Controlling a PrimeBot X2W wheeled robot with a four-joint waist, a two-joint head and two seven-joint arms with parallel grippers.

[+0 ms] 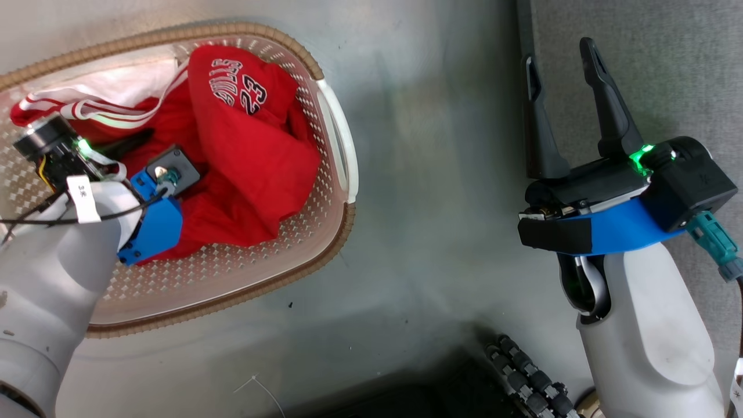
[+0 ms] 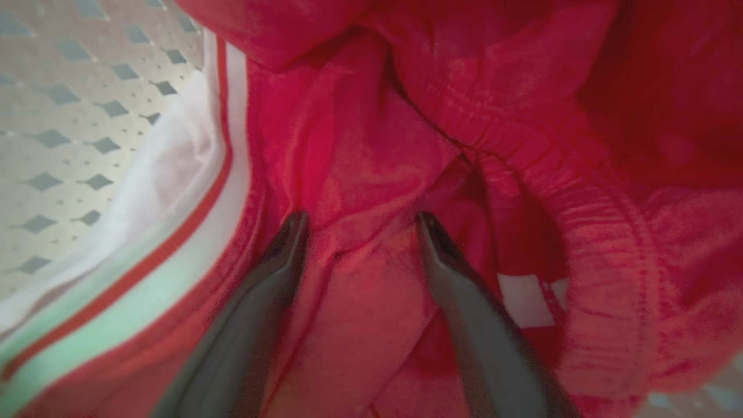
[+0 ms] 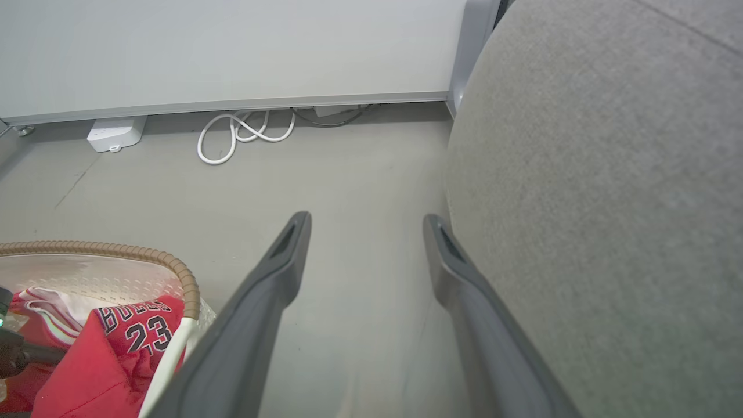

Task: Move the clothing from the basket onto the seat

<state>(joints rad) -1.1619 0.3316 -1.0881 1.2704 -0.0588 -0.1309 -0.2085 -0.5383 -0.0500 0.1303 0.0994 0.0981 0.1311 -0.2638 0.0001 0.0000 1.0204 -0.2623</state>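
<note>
- The basket (image 1: 232,267) stands on the floor (image 1: 418,174) at the left of the head view, its brown rim curving round the cream perforated wall.
- The clothing (image 1: 249,157) lies bunched inside the basket, all of it within the rim; the "23" lettering (image 1: 244,93) faces up near the far side, and white striped trim (image 1: 98,107) runs along the left of the heap.
- The left end effector (image 2: 361,220) reaches down into the basket. Its two fingers stand apart, tips at the red fabric with a fold lying between them, not clamped on it.
- A strip of bare floor separates the basket from the seat.
- The right end effector (image 1: 558,55) hangs over the floor just beside the seat's edge, fingers spread wide with nothing between them.
- The seat (image 1: 667,69) takes up the right side, grey woven fabric with a rounded edge, and no clothing lies on the part in view.
- In the right wrist view, a white cable (image 3: 244,130) loops on the floor by the far wall.
</note>
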